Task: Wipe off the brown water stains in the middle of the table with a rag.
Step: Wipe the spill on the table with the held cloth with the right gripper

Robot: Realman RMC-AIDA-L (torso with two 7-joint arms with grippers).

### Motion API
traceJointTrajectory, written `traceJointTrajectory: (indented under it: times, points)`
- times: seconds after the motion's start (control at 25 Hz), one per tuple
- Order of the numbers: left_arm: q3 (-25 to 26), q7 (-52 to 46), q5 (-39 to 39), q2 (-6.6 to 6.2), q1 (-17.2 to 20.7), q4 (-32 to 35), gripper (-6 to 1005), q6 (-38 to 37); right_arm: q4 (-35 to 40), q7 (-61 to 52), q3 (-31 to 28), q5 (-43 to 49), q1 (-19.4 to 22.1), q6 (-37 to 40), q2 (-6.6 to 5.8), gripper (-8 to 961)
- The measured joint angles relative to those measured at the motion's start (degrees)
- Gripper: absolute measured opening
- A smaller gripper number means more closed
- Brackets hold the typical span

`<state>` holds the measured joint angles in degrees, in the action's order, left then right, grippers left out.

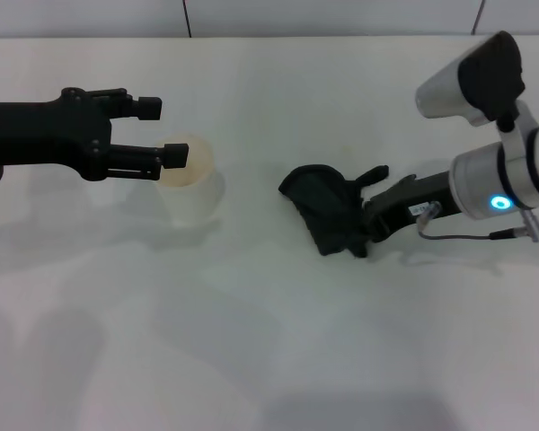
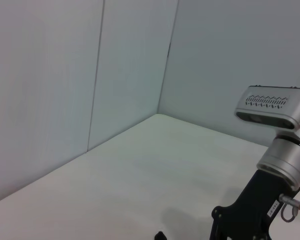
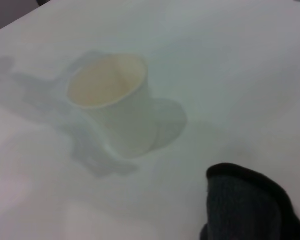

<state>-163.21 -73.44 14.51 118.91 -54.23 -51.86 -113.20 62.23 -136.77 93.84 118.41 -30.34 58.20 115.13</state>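
The dark black-green rag point(image 1: 326, 206) lies crumpled on the white table point(image 1: 269, 341), right of the middle. My right gripper point(image 1: 365, 212) reaches in from the right and is shut on the rag's right side, pressing it on the table. The rag's edge also shows in the right wrist view point(image 3: 250, 205). No brown water stain shows anywhere on the table; the surface around the rag looks plain white. My left gripper point(image 1: 162, 132) is open and empty, held at the left beside the white cup.
A white cup point(image 1: 190, 184) with a pale tan inside stands upright left of the middle; it also shows in the right wrist view point(image 3: 115, 100). Grey wall panels point(image 2: 65, 75) stand behind the table. The right arm point(image 2: 277, 165) shows in the left wrist view.
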Motion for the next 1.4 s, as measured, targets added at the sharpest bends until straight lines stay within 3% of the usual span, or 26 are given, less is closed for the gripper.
traceJointTrajectory:
  times: [0.36,0.92,1.4]
  points:
    - [0.0,0.2,0.1,0.0,0.0,0.0,875,0.0,3.3,0.4,-2.0,0.6,3.5,1.2,-0.01,95]
    - [0.0,0.2,0.2,0.0,0.8,-0.1,875,0.0,5.0,0.9,-3.7,0.7,4.8,2.4,-0.17,101]
    - [0.0,0.3,0.8,0.0,0.9,-0.1,874,-0.1,4.7,1.0,-10.1,3.5,6.8,2.2,-0.2,105]
